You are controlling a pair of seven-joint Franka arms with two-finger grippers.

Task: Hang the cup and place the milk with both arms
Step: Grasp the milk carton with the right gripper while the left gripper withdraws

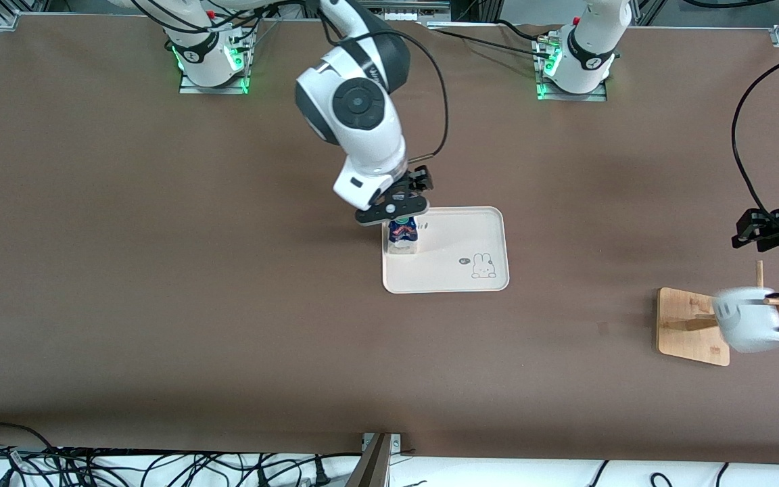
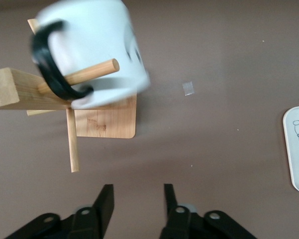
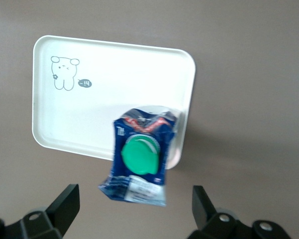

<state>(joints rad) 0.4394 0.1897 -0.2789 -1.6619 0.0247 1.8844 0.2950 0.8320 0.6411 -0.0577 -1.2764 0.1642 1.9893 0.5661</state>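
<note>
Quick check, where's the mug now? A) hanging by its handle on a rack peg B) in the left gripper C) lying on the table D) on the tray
A: the mug hangs with its black handle looped over a peg of the wooden rack, and the left gripper is off it, open.

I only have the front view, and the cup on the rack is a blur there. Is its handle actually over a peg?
Observer: Yes. In the left wrist view the cup's black handle is hooked over a wooden peg of the rack.
Operator: Is the left gripper holding it?
Observer: No. The left gripper is open and empty, clear of the cup.
Operator: The right gripper hides the milk's top from me. Is it gripping?
Observer: No. The right gripper is open over the milk carton, its fingers wide of the carton on either side.
</note>
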